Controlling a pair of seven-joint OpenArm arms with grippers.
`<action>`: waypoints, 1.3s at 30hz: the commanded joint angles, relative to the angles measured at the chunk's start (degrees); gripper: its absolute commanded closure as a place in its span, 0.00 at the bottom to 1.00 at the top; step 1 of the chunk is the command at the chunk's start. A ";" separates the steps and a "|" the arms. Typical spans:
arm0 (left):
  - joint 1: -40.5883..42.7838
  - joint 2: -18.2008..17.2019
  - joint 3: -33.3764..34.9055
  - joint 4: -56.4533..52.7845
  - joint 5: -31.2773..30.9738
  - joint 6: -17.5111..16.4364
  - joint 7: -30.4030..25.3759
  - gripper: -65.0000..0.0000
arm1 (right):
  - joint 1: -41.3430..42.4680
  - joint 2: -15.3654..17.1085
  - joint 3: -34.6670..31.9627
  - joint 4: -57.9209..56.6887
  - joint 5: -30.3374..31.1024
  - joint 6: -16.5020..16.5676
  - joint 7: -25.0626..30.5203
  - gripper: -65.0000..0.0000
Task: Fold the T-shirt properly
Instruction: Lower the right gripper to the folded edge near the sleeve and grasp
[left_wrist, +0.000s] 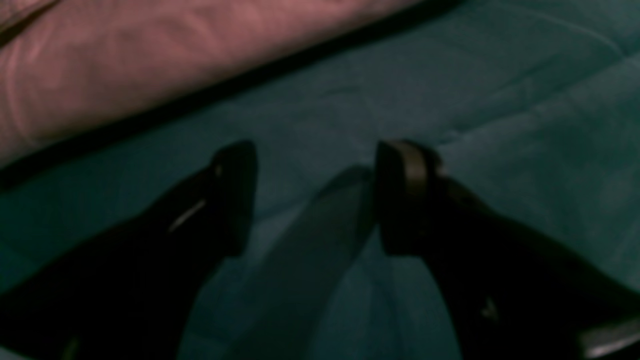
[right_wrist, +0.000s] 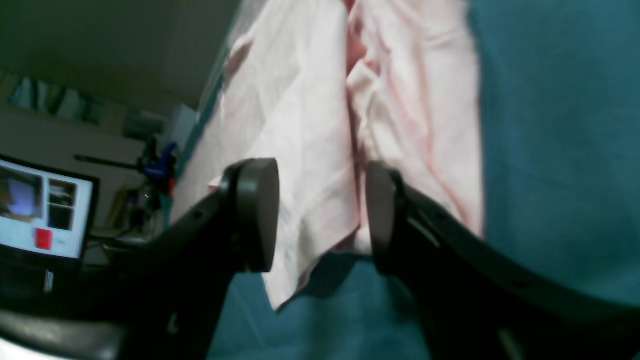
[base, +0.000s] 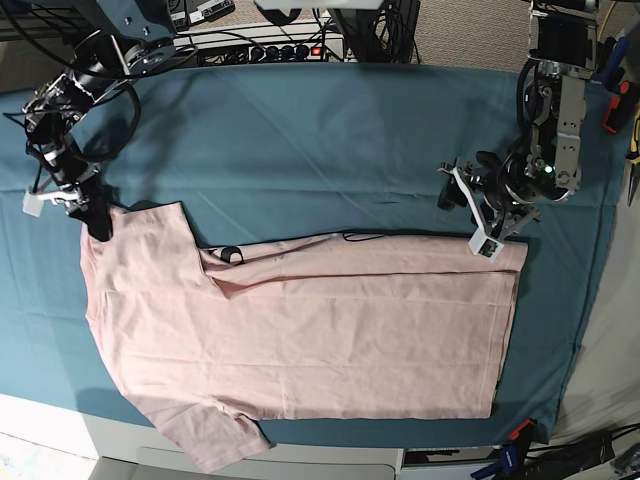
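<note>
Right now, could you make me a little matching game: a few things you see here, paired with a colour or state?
Things:
1. T-shirt
2. table cloth
3. left pincer
4. right pincer

Descriptions:
a. teal
b. open over bare cloth
c. pale pink, lying flat
d. fingers either side of pink fabric

Pairs: 1-c, 2-a, 3-b, 4-d

The T-shirt (base: 300, 330) shows mostly its plain side, one sleeve draped beyond the table cloth (base: 330, 140).
</note>
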 joint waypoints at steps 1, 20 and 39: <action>-0.63 -0.63 -0.39 0.87 -0.42 -0.04 -0.35 0.42 | 0.66 0.31 -1.14 0.24 0.22 -0.50 -0.39 0.55; -0.61 -0.61 -0.39 0.87 -0.39 -0.02 -0.33 0.42 | 3.13 0.33 -3.28 0.24 0.70 -0.52 -0.15 1.00; -0.61 -0.63 -0.39 0.87 -0.63 -0.04 -0.33 0.42 | 14.99 0.31 -5.88 0.22 -9.97 -0.39 9.11 1.00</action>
